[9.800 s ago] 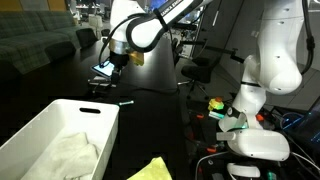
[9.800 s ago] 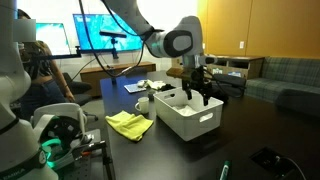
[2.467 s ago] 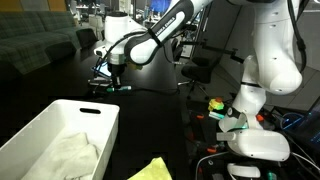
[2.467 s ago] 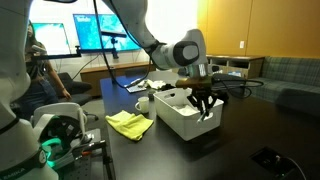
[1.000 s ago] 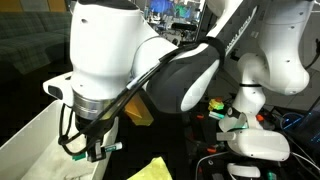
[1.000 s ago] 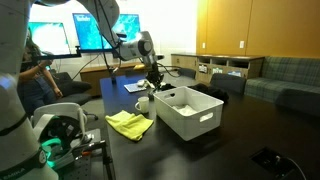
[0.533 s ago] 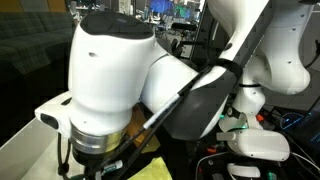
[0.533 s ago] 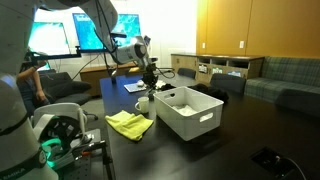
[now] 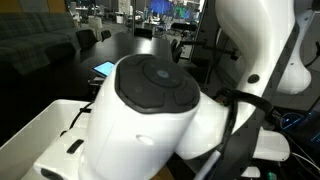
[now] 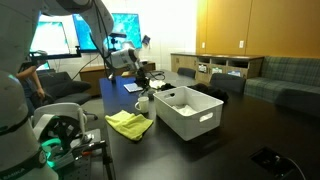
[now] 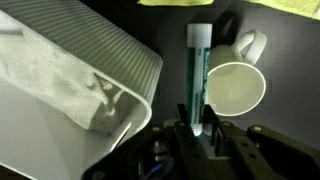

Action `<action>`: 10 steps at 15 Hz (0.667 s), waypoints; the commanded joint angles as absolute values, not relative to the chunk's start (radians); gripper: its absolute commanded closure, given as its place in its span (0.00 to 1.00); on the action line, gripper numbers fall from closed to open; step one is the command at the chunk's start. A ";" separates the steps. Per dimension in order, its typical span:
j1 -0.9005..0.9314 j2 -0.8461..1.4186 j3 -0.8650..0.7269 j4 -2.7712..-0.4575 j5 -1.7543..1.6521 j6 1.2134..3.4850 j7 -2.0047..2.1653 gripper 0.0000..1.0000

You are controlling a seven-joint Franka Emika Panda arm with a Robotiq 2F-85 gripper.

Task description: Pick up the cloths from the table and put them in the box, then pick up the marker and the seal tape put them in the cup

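In the wrist view my gripper (image 11: 197, 120) is shut on the marker (image 11: 197, 65), a teal pen with a white cap pointing away from me. It hangs just beside the rim of the white cup (image 11: 235, 88). In an exterior view the gripper (image 10: 145, 84) hovers over the cup (image 10: 143, 101), next to the white box (image 10: 187, 112). A white cloth (image 11: 50, 80) lies inside the box (image 11: 120, 55). A yellow cloth (image 10: 128, 123) lies on the table in front of the cup. The seal tape is out of view.
My arm's white body (image 9: 150, 110) fills an exterior view; only a corner of the box (image 9: 40, 125) and a lit tablet (image 9: 105, 68) show behind it. My arm's white base (image 10: 55, 135) stands at the table's near end, with monitors (image 10: 60, 40) behind.
The arm has swung from the other side of the box to above the cup with the marker in its grip. Its body now blocks an exterior view.
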State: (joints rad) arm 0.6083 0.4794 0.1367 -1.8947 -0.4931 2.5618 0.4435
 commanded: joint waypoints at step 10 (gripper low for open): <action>0.759 0.576 0.069 -1.777 -0.442 2.714 0.567 0.95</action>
